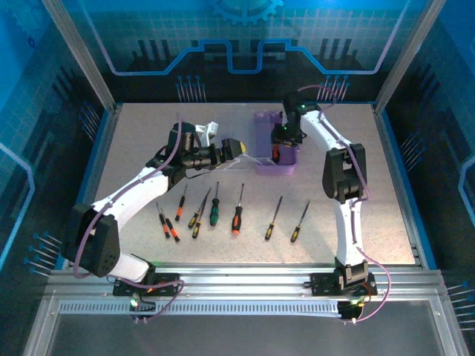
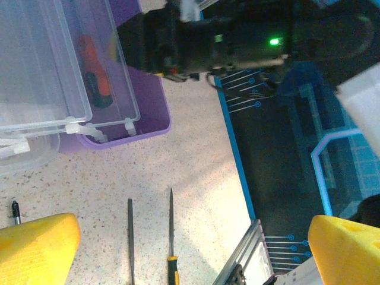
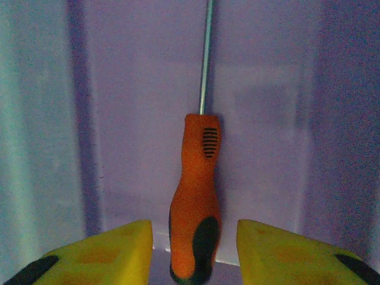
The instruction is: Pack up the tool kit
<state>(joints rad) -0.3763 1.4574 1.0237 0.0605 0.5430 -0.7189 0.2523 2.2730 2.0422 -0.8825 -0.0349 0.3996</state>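
Nearest, across the speckled tabletop (image 1: 334,222): a loose row of slim screwdrivers (image 1: 237,218) with yellow-black, orange and green handles. Behind them, the left end effector (image 1: 237,148), yellow fingers spread wide and empty, just beside the clear hinged lid (image 2: 35,71) of the small translucent purple plastic case (image 1: 276,170). Farthest, inside that case, the right end effector (image 3: 195,228), parted around (not gripping) an orange-and-black-handled screwdriver (image 3: 196,202) lying within.

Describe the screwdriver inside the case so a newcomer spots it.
Find the purple case at the table's far middle. Inside lies one orange-and-black screwdriver. Every other screwdriver lies out on the tabletop, in a row toward the near edge.
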